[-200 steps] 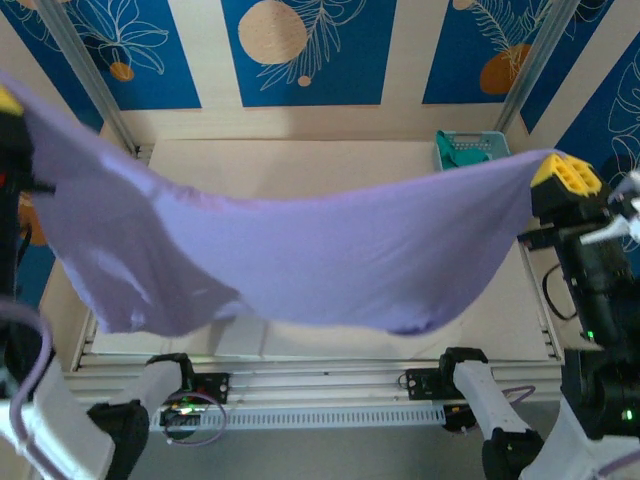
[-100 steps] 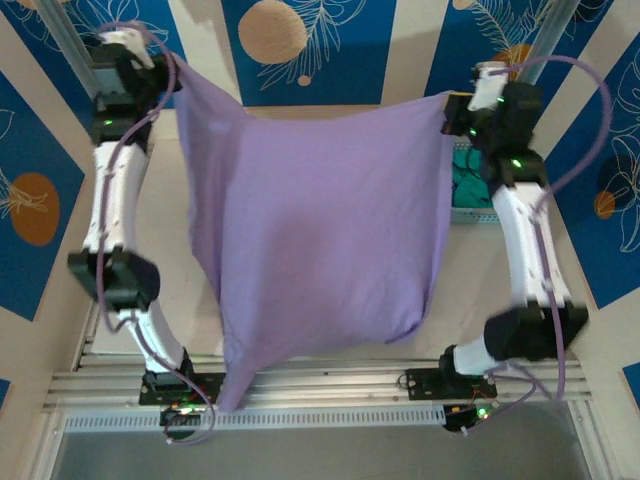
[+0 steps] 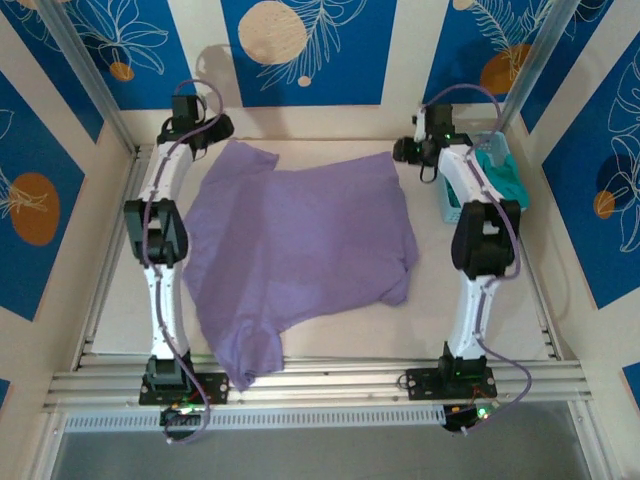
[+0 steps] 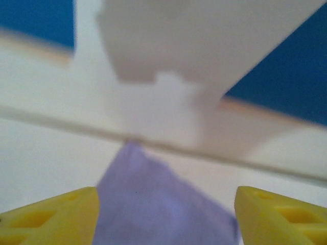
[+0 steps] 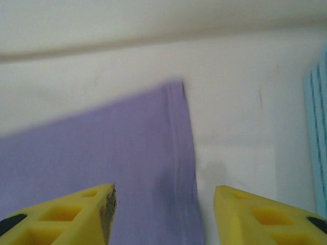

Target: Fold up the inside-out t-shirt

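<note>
t-shirt (image 3: 300, 240): 1 | basket (image 3: 450, 203): 1 | teal garment (image 3: 502, 178): 1 | left pincer (image 4: 166, 194) + right pincer (image 5: 164, 189): 2

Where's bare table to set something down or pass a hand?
Largest free patch: near right, between the t-shirt, the right arm and the near rail. Also a strip between the left arm and the left wall, and a thin one behind the t-shirt. Crowded: the centre under cloth, and the far right by the basket.

The middle of the table (image 3: 350, 335) is covered by the t-shirt (image 3: 300, 235); bare strips are left along its right and near sides. The far right corner is blocked by a teal basket (image 3: 505, 175).
</note>
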`<action>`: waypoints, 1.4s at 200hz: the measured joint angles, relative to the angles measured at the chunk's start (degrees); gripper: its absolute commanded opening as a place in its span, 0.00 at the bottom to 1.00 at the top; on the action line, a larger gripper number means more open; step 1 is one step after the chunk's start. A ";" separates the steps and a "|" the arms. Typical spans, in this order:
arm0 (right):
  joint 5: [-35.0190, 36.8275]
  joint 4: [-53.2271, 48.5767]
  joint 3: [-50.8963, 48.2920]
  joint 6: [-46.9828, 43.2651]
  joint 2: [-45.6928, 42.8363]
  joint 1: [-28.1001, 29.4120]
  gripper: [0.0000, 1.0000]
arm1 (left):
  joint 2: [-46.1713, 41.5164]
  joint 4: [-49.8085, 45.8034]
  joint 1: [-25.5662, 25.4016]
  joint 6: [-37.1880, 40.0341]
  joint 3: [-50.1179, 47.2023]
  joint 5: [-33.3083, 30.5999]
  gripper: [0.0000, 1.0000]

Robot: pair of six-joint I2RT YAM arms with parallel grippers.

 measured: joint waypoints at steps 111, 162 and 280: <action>1.66 -8.46 -60.78 20.87 -49.92 13.68 0.61 | -43.47 33.16 -49.33 17.49 -72.04 5.44 0.70; 0.22 -4.11 -65.02 24.98 -46.23 14.08 0.51 | -33.86 35.47 -59.60 25.99 -74.69 0.81 0.63; -0.76 -4.52 -44.54 12.98 -29.16 11.02 0.13 | -28.39 42.12 -52.59 21.57 -73.31 5.62 0.00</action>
